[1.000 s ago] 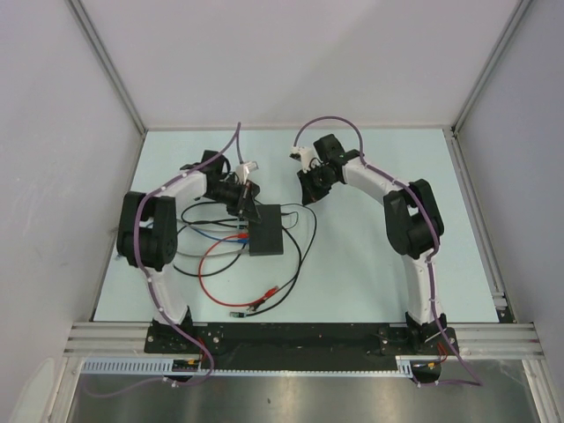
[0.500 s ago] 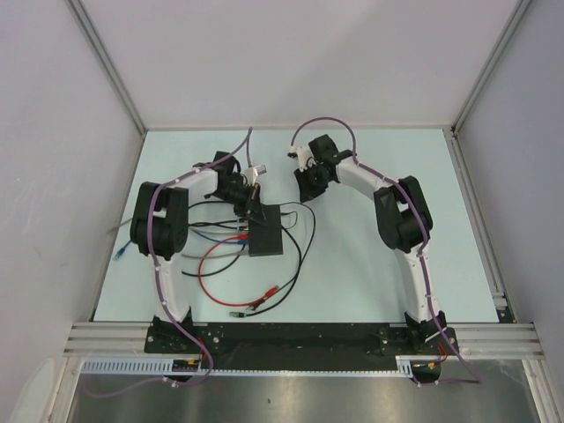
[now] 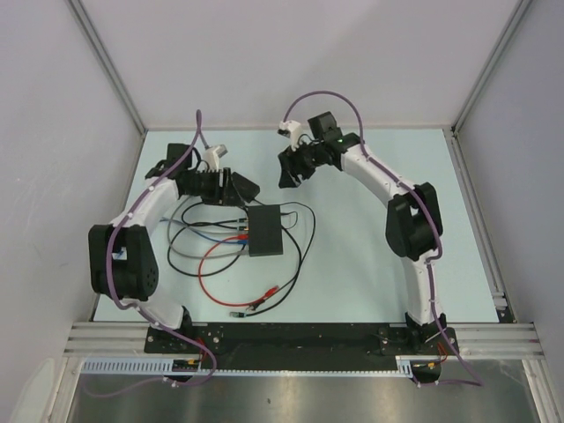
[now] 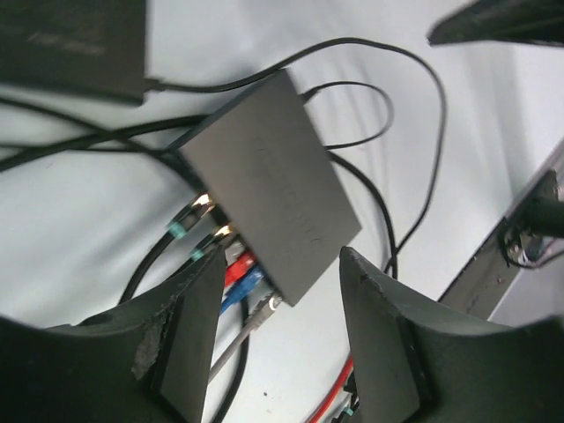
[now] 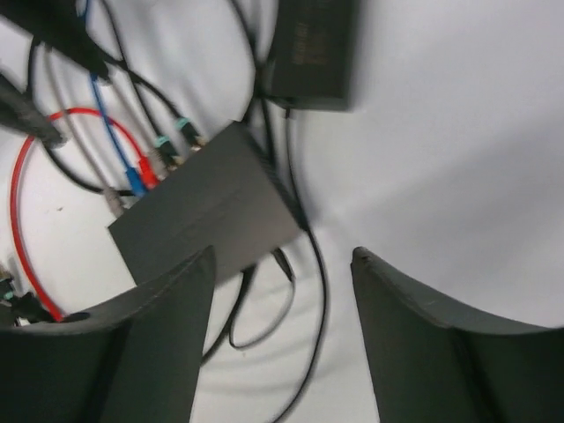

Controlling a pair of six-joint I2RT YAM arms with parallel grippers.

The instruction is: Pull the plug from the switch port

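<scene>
Switch [image 3: 265, 231] flat on counter [image 3: 370, 264], plugs [image 4: 233, 264] seated along edge facing left arm, none out yet. Left hand [image 4: 280, 264] spread open above switch, probably lining up on plugs. Right hand [image 5: 284, 257] open too, over switch's far side, likely ready to brace.

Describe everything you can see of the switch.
The switch is a flat, matte black rectangular box, plastic by the look, with faint lettering on its top. It lies flat on the pale table between the two arms. Six plugs sit side by side in one edge: two black with teal bands, one red, one blue, two grey. A thin black cable leaves the opposite side. Only the cables and the table touch it.
</scene>
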